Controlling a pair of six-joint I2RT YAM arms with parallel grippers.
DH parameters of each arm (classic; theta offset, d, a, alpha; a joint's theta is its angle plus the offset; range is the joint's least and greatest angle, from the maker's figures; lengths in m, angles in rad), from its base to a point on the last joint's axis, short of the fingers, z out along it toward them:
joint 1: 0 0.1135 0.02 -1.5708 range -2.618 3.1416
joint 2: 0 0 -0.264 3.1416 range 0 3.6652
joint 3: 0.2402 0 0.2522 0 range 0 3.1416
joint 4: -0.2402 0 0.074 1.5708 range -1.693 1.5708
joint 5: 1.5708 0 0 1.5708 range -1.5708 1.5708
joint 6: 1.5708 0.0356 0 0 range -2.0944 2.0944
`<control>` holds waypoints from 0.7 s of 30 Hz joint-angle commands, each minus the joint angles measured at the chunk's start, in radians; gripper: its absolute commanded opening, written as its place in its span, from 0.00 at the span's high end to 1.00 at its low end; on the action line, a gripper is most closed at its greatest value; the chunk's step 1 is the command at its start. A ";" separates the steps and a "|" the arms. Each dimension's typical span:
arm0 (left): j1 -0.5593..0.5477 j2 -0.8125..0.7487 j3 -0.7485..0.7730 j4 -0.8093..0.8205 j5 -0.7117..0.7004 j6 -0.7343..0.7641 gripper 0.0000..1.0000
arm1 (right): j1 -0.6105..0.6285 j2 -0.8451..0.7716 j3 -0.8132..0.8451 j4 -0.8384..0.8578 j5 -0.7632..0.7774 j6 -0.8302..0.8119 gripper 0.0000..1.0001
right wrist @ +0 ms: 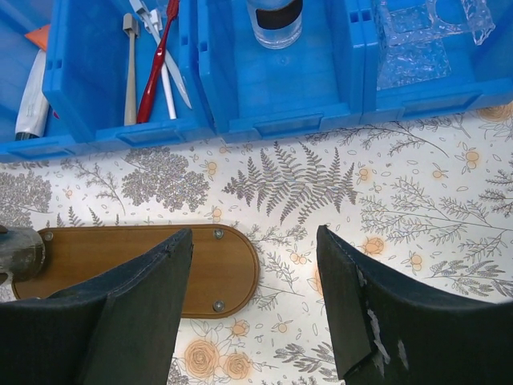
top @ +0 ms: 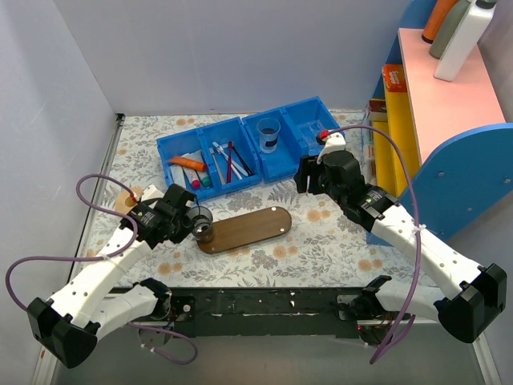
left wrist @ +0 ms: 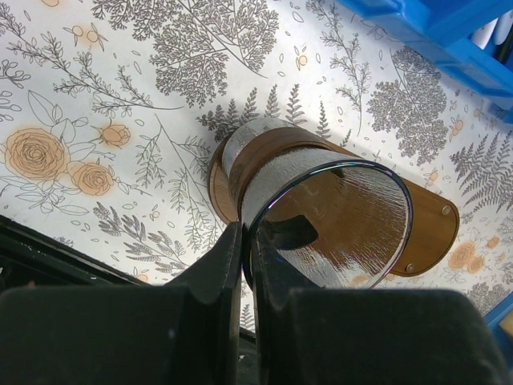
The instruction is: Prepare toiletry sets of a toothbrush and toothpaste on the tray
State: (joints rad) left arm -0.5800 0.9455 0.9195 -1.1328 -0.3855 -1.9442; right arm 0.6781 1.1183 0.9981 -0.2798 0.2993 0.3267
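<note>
The dark wooden tray (top: 250,226) lies on the floral cloth in mid table. My left gripper (top: 189,224) is shut on the wall of a clear cup (top: 203,228) that stands on the tray's left end. In the left wrist view one finger is inside the cup (left wrist: 329,216) and one outside, with the gripper (left wrist: 247,241) pinching the rim. My right gripper (top: 305,181) is open and empty above the cloth, past the tray's right end (right wrist: 120,257). The white toothbrush (right wrist: 178,84) lies in a blue bin with a red one and a dark one. A white toothpaste tube (right wrist: 32,90) lies in the bin's left compartment.
Blue bins (top: 240,152) stand at the back. One holds a second clear cup (top: 268,133), another a clear plastic holder (right wrist: 425,40). An orange tube (top: 188,163) lies by the toothpaste. A pink and blue shelf (top: 449,96) with bottles stands at the right.
</note>
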 commanded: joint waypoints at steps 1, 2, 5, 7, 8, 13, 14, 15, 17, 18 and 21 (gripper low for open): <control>0.002 -0.042 -0.013 0.033 -0.030 -0.047 1.00 | -0.003 -0.014 -0.012 0.056 -0.015 0.012 0.29; 0.000 -0.043 -0.021 0.033 -0.030 -0.050 1.00 | -0.003 -0.014 -0.012 0.056 -0.015 0.014 0.29; 0.000 -0.057 -0.028 0.039 -0.021 -0.059 1.00 | -0.003 -0.014 -0.013 0.056 -0.019 0.012 0.29; 0.000 -0.066 -0.039 0.054 -0.006 -0.067 1.00 | -0.003 -0.015 -0.013 0.056 -0.019 0.012 0.29; 0.000 -0.068 -0.042 0.057 -0.001 -0.071 1.00 | -0.003 -0.015 -0.012 0.056 -0.019 0.012 0.29; -0.001 -0.067 -0.062 0.068 0.011 -0.084 1.00 | -0.005 -0.017 -0.013 0.056 -0.022 0.012 0.29; 0.000 -0.070 -0.064 0.070 0.014 -0.087 1.00 | -0.003 -0.018 -0.010 0.056 -0.022 0.012 0.29; -0.001 -0.071 -0.064 0.071 0.014 -0.088 1.00 | -0.005 -0.018 -0.012 0.056 -0.022 0.014 0.30; -0.001 -0.074 -0.064 0.068 0.014 -0.091 1.00 | -0.005 -0.018 -0.010 0.056 -0.022 0.012 0.29; -0.003 -0.077 -0.062 0.068 0.013 -0.096 1.00 | -0.002 -0.020 -0.012 0.056 -0.023 0.012 0.30; -0.011 -0.076 -0.062 0.074 0.017 -0.105 1.00 | -0.003 -0.020 -0.013 0.057 -0.025 0.014 0.30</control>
State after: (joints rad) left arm -0.5812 0.9001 0.8497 -1.1130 -0.3584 -1.9789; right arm 0.6781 1.1183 0.9852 -0.2630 0.2810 0.3370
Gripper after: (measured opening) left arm 0.042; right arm 0.708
